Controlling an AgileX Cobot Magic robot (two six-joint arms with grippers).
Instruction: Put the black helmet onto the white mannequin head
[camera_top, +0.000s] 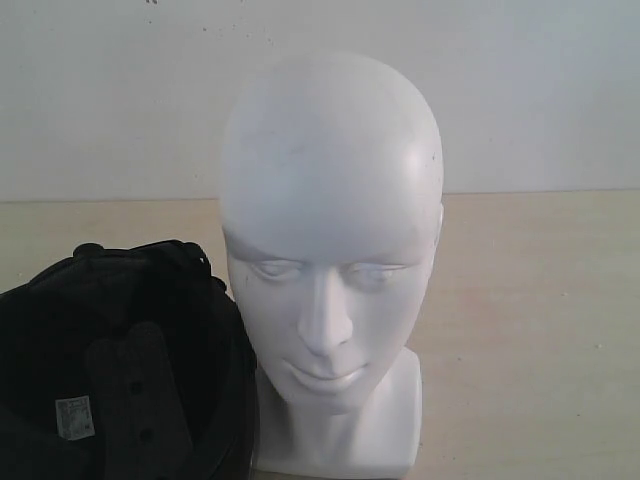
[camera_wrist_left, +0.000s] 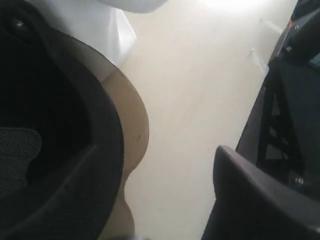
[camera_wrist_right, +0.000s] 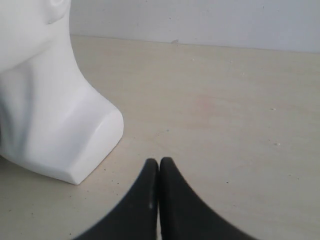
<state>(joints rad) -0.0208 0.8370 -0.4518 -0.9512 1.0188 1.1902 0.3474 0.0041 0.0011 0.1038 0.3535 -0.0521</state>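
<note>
Here's the right gripper (camera_wrist_right: 159, 162): two smooth black fingers (camera_wrist_right: 135, 210), curved like horns and tapering to rounded tips, one with a tiny pale speck. On the left arm, one broad matte charcoal finger (camera_wrist_left: 250, 200) with a rounded corner.

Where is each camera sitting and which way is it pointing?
Exterior: level with the white mannequin head, facing its face; black helmet lower left; no robot parts.
Left wrist: above the helmet's rim and table; one gripper finger shows.
Right wrist: low over the table, facing the head's neck; shut right gripper.
All three share the head.
</note>
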